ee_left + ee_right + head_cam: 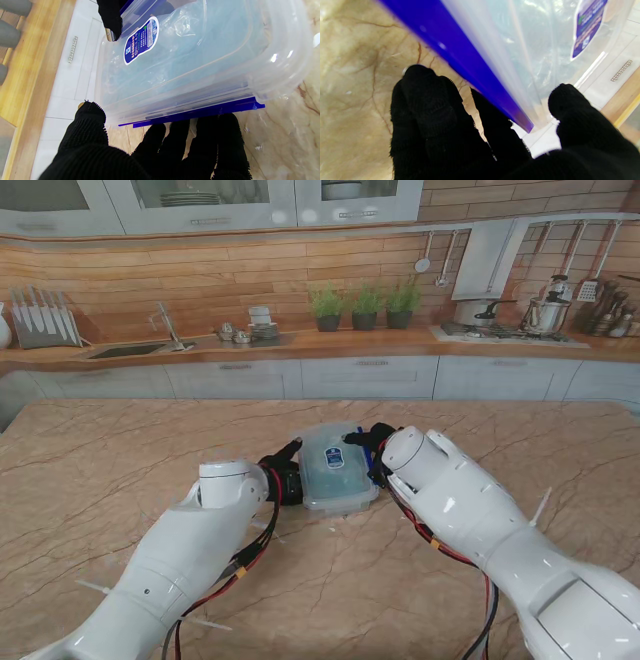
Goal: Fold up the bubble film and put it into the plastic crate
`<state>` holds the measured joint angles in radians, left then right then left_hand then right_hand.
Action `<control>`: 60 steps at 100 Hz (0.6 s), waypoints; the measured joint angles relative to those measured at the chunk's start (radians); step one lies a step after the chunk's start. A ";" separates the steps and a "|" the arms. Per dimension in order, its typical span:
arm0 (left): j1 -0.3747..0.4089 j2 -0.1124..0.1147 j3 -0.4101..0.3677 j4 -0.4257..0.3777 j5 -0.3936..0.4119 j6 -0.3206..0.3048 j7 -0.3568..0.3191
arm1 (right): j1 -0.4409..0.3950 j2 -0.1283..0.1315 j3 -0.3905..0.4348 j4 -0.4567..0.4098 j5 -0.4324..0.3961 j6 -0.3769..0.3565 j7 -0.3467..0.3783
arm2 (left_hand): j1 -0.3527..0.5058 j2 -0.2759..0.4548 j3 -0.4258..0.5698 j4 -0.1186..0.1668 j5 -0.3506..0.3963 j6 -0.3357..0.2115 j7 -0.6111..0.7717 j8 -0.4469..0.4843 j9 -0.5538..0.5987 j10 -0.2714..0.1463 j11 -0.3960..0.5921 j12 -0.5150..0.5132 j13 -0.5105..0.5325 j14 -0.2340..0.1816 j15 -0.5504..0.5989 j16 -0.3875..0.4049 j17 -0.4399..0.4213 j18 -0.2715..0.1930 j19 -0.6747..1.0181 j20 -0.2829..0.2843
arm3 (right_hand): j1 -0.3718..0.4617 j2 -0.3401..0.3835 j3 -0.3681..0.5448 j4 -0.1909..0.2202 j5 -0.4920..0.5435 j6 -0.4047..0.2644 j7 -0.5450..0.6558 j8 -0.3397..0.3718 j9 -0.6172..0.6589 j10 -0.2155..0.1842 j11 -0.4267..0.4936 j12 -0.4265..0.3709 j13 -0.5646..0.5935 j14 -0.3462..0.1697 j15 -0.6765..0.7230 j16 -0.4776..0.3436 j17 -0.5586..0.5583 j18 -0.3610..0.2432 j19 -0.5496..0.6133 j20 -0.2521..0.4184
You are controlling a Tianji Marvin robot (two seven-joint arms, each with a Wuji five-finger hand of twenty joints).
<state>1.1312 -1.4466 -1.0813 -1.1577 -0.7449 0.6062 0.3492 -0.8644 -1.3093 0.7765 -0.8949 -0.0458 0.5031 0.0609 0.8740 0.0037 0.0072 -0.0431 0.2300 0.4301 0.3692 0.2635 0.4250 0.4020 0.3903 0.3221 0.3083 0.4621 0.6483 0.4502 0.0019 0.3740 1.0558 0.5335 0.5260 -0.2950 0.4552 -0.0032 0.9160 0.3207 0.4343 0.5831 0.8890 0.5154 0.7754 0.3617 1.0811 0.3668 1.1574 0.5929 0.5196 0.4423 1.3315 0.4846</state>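
A: In the stand view the plastic crate (338,468) sits on the marble table (120,480), lid on, with the left hand (284,478) at its nine o'clock and the right hand (372,448) at its three o'clock.

B: The left wrist view shows the bubble film (180,47) already inside, under the blue label (141,40). The left fingers (205,140) lie together against the blue latch (200,112), thumb apart, gripping nothing.

A: In the right wrist view the right fingers (427,110) are curled under the other latch (470,62); whether they pinch it cannot be told.

B: Uneven pressing could slide or tip the crate, and a latch could stay unclipped.
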 measured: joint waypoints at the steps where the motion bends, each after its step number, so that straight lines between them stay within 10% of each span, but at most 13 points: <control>1: 0.001 0.000 -0.001 -0.001 -0.002 -0.002 0.002 | 0.000 0.000 0.000 0.000 0.000 0.000 0.000 | 0.000 0.000 0.000 0.000 0.000 -0.001 0.005 0.005 0.000 -0.001 0.000 0.000 0.000 0.000 0.000 0.006 0.000 -0.002 0.002 0.001 | 0.000 0.000 -0.001 0.000 0.000 0.000 0.000 0.000 0.000 0.000 0.000 0.000 -0.001 0.000 0.000 0.000 0.000 0.000 0.000 0.001; 60: 0.023 0.000 -0.032 -0.045 0.029 0.049 0.019 | -0.007 -0.003 0.010 -0.006 0.005 0.013 0.006 | 0.016 -0.052 0.023 0.010 -0.046 -0.089 0.005 -0.028 -0.002 -0.037 0.118 0.193 -0.003 -0.034 0.168 0.291 -0.053 -0.042 0.067 0.046 | -0.001 0.000 -0.007 -0.002 0.000 -0.041 -0.002 0.004 -0.012 -0.009 0.000 0.000 -0.020 0.005 -0.010 0.000 -0.024 -0.002 0.000 0.019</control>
<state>1.1546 -1.4465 -1.1132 -1.2030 -0.7162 0.6549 0.3677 -0.8713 -1.3119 0.7868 -0.9006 -0.0408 0.5157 0.0668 0.8899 -0.0480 0.0306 -0.0330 0.1836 0.3407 0.3745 0.2358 0.4227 0.3653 0.5082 0.5152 0.3054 0.4286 0.8163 0.7417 -0.0516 0.3315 1.1230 0.5794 0.5247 -0.2948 0.4477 -0.0048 0.9160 0.2795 0.4320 0.5866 0.8767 0.5068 0.7754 0.3617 1.0614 0.3714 1.1475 0.5929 0.4952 0.4406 1.3312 0.5036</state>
